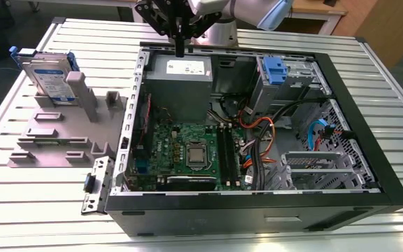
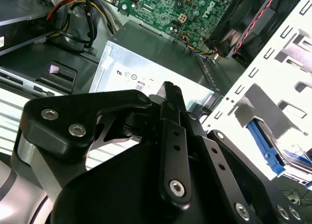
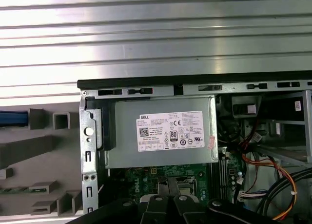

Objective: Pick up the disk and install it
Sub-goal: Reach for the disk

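The disk stands upright in a grey holder on the table, at the exterior view's left, outside the computer case. It is silver-grey with a white-and-blue label and blue side rails. My gripper hangs over the case's far edge, just above the grey power-supply box, well to the right of the disk in the exterior view. Its black fingers are pressed together with nothing between them. In the first wrist view the fingers point toward the power-supply box.
The open case lies on its side, showing a green motherboard, cable bundles and a blue caddy in the drive bay at the back. A slatted metal table surrounds the case. A loose metal bracket lies by the case's near left corner.
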### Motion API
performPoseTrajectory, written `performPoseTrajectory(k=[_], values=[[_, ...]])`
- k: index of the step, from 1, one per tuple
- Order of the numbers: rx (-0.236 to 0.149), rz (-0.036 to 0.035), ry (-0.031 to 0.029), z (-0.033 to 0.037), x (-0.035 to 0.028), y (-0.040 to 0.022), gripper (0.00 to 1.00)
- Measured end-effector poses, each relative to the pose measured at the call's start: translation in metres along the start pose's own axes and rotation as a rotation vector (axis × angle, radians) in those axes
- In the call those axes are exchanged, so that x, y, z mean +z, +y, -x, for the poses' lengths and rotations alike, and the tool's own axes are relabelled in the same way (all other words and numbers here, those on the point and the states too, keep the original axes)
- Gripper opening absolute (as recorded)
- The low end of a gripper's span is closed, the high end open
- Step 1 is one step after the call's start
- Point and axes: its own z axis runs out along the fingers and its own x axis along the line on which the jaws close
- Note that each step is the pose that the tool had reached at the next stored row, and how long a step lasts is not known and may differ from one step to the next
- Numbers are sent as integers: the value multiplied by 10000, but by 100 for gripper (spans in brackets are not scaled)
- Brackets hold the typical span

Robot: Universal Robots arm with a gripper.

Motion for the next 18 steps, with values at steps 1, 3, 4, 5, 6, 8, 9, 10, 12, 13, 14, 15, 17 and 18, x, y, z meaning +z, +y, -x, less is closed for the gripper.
performPoseTrajectory(k=[1,3,4,5,6,8,9,10,12,13,14,15,17,18], values=[[0,0,0,-1,0,0,11],[1,0,0,-1,0,0,11],[1,0,-1,-2,0,0,11],[1,0,0,-4,0,0,11],[1,0,0,-6,0,0,11],[1,0,0,-12,0,-1,11],[1,0,0,-16,-1,-1,11],[1,0,0,-20,0,-2,11],[1,0,0,-93,-3,-7,11],[0,0,0,-93,-3,-7,11],[0,0,0,-95,-3,-7,11],[1,0,0,-96,-3,-7,11],[0,-1,0,-97,-3,-7,11],[2,0,0,-101,-3,-8,11]])
